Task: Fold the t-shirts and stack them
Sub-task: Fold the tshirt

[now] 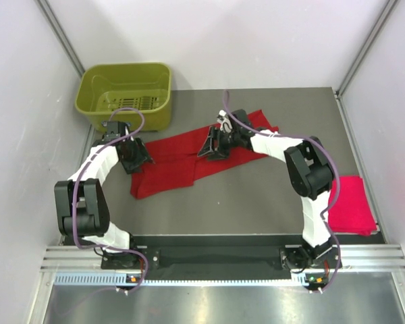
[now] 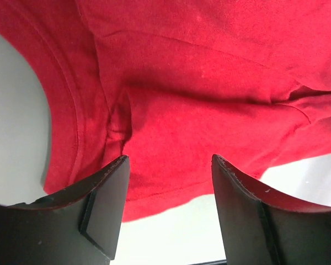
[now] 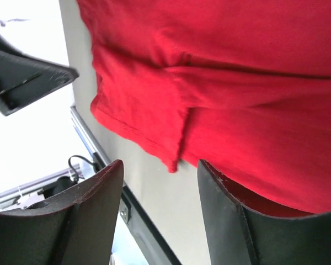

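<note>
The grey flat table (image 1: 256, 202) carried a deep red soft cloth t-shirt (image 1: 175, 165), which lay rumpled across the middle and ran from the left arm up toward the far right. An olive-green plastic basket (image 1: 155, 111) sat at the far left corner. A brighter pinkish-red t-shirt (image 1: 351, 202) lay folded at the right edge, well apart from the first. The left gripper (image 2: 168, 160) hung over the red shirt's left end with its jaws released and gripping nothing. The right gripper (image 3: 160, 165) was likewise parted, above the shirt's middle.
</note>
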